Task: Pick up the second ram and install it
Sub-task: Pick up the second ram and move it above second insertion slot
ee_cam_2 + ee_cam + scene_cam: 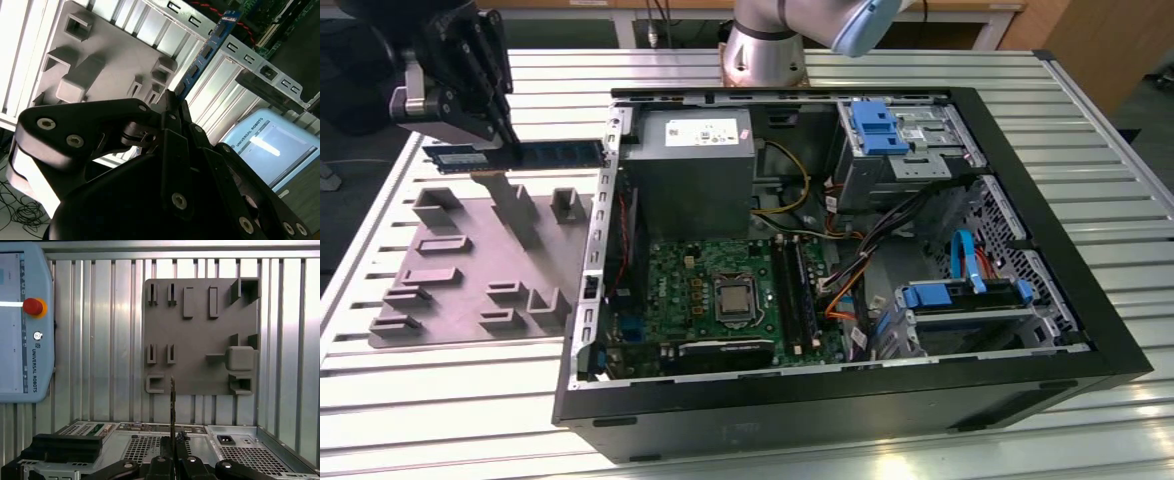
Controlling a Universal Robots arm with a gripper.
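The second ram (567, 152) is a long blue-green stick held level above the far end of the grey tray (467, 270), at the exterior view's left. My gripper (504, 148) is shut on it near its middle, so the stick is off the tray. In the second wrist view the ram (205, 50) runs out from between my black fingers (172, 107) towards the case wall. The first wrist view catches the ram (172, 390) edge-on, rising from my gripper (172, 447) with the tray (200, 330) behind it. The motherboard (720, 290) lies inside the open case.
The open black computer case (854, 400) fills the table's middle and right, with a power supply (694, 150), cables (854, 270) and blue drive brackets (961, 295). The arm's base (767, 50) stands behind the case. A teach pendant (25, 325) lies on the ribbed table.
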